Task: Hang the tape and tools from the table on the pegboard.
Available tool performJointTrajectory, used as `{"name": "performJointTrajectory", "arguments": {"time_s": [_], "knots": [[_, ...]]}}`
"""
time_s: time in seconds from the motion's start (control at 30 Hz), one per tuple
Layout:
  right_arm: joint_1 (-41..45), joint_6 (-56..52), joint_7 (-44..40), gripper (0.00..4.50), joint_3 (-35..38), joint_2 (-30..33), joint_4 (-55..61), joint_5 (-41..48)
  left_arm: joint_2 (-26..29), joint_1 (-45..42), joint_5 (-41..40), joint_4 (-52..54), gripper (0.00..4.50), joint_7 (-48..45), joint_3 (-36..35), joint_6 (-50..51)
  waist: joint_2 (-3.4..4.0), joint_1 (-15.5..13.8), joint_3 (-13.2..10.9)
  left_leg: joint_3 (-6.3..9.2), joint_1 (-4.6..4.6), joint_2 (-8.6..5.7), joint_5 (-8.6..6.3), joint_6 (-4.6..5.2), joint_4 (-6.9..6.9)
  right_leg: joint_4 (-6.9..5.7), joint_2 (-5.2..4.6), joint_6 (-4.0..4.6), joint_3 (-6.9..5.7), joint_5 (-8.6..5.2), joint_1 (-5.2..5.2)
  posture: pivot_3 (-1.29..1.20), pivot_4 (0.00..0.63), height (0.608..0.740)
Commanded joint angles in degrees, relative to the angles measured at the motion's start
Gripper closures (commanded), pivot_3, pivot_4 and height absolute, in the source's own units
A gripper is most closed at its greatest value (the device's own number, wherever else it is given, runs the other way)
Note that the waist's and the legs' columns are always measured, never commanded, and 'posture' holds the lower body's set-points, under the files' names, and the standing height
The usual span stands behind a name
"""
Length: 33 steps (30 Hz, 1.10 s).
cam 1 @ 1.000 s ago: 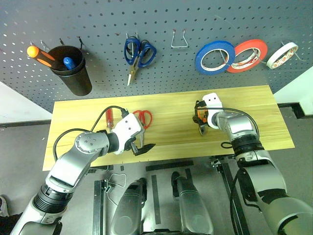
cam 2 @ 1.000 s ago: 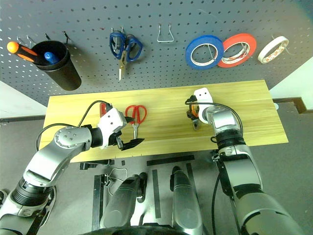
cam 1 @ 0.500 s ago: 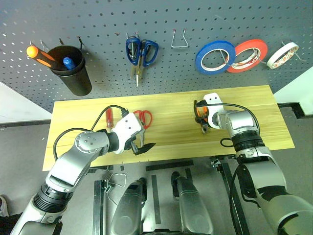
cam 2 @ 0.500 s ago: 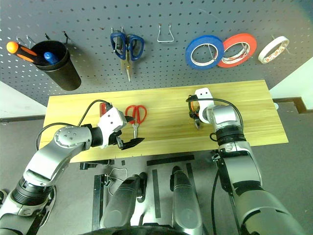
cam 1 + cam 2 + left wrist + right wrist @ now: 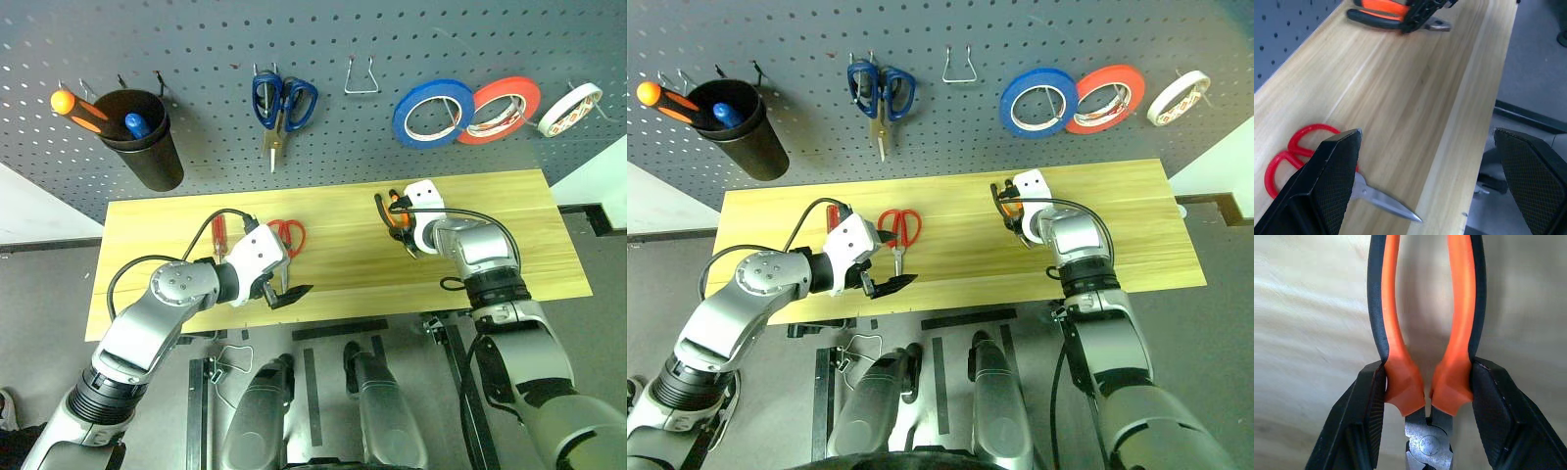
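Observation:
The orange-and-black-handled pliers [image 5: 394, 210] are lifted just off the yellow table [image 5: 343, 279], handles pointing toward the pegboard [image 5: 196, 39]. My right gripper [image 5: 1427, 401] is shut on them where the handles meet the metal head. Near the table's front edge my left gripper [image 5: 286, 294] hovers open, its fingers [image 5: 1337, 181] spread wide over the blades of the red-handled scissors [image 5: 285, 236]. Those scissors lie flat on the table. A small red-handled screwdriver [image 5: 219, 237] lies just left of them. The whitish tape [image 5: 566, 110] hangs on a hook at the pegboard's far right.
Blue-handled scissors [image 5: 282, 103], a blue roll [image 5: 432, 113] and a red-orange roll [image 5: 500, 110] hang on the pegboard. A bare wire hook [image 5: 360, 78] sits between them. A black cup [image 5: 147, 147] at the left holds an orange-handled screwdriver [image 5: 78, 110].
My right gripper closed on the pliers and raised them a little off the table. The blue scissors swung to hang straight. The left arm stayed still.

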State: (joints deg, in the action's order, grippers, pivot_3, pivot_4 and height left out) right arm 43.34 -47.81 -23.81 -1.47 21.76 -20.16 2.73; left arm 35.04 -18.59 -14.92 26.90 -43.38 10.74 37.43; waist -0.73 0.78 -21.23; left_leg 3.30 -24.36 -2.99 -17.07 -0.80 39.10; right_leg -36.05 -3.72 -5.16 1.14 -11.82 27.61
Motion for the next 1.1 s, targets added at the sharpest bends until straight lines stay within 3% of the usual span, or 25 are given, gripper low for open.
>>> {"name": "performJointTrajectory", "arguments": {"time_s": [0.03, 0.3, 0.43, 0.63, 0.77, 0.87, 0.97, 1.1], "knots": [[-3.4, -1.4, -1.2, 2.35, 2.8, 1.5, 15.1, 3.0, -0.6, 0.3, -1.5, 0.9, 0.0, -1.2, -1.8, -4.1, 0.0, -0.1, 0.0, 0.0, -0.07, 0.0, 0.03, -0.06, 0.03, -0.01, 0.0, 0.0, -0.02, 0.0, 0.06, 0.07, 0.388, 0.74], [-14.0, -6.7, -2.5, 2.35, 7.6, 3.6, 38.2, 9.1, -4.1, 0.0, -3.7, -1.2, 0.0, -2.8, -3.6, -12.4, -0.02, -0.2, 0.0, 0.03, -0.11, -0.01, 0.03, -0.06, 0.02, 0.07, -0.04, 0.0, -0.09, 0.0, 0.04, 0.06, 0.352, 0.74], [-21.2, -3.9, -5.9, 2.35, 10.5, 5.5, 47.0, 13.2, -6.3, 0.9, -5.2, -2.5, 0.0, -3.5, -6.2, -18.1, -0.03, -0.2, 0.0, 0.02, -0.1, -0.01, 0.04, -0.07, 0.04, 0.08, -0.05, 0.0, -0.1, 0.0, 0.02, 0.06, 0.331, 0.74], [-25.6, -0.3, -11.9, 2.35, 18.2, 5.3, 57.9, 26.2, -7.3, 1.2, -6.5, -4.4, 0.0, -2.9, -8.6, -21.6, -0.03, 0.1, 0.1, -0.02, -0.03, -0.01, 0.06, -0.09, 0.08, 0.05, -0.01, -0.01, -0.1, 0.0, 0.03, 0.06, 0.324, 0.74], [-19.7, -0.6, -10.6, 2.35, 23.5, 3.8, 60.2, 38.3, -8.1, 1.7, -7.7, -5.0, 0.0, -3.3, -9.1, -22.9, -0.05, 0.0, 0.1, 0.03, 0.1, -0.01, -0.02, 0.06, 0.13, -0.04, -0.01, 0.0, -0.14, 0.02, -0.1, 0.06, 0.323, 0.74], [-14.3, 0.9, -7.5, 2.35, 22.7, 3.0, 59.6, 41.1, -9.0, 2.6, -8.1, -4.9, 0.0, -2.7, -9.0, -23.5, -0.05, 0.0, 0.1, 0.03, 0.21, -0.01, -0.02, 0.09, 0.15, -0.05, -0.01, 0.02, -0.14, 0.04, -0.19, 0.06, 0.323, 0.74], [-6.9, 5.1, -1.9, 2.35, 20.4, 0.1, 56.3, 38.7, -9.6, 3.0, -7.8, -4.9, 0.0, -2.0, -8.7, -23.8, -0.05, 0.1, 0.1, 0.03, 0.21, -0.01, 0.04, 0.0, 0.14, -0.06, -0.01, 0.02, -0.15, 0.04, -0.17, 0.05, 0.325, 0.74], [0.8, 12.8, 5.1, 2.35, 13.4, -4.8, 49.8, 29.1, -10.2, 2.8, -7.4, -5.2, 0.0, -1.4, -8.3, -24.0, -0.06, 0.2, 0.1, -0.02, 0.21, -0.02, 0.16, -0.2, 0.15, -0.1, -0.02, 0.02, -0.12, 0.04, -0.15, 0.05, 0.328, 0.74]]}}
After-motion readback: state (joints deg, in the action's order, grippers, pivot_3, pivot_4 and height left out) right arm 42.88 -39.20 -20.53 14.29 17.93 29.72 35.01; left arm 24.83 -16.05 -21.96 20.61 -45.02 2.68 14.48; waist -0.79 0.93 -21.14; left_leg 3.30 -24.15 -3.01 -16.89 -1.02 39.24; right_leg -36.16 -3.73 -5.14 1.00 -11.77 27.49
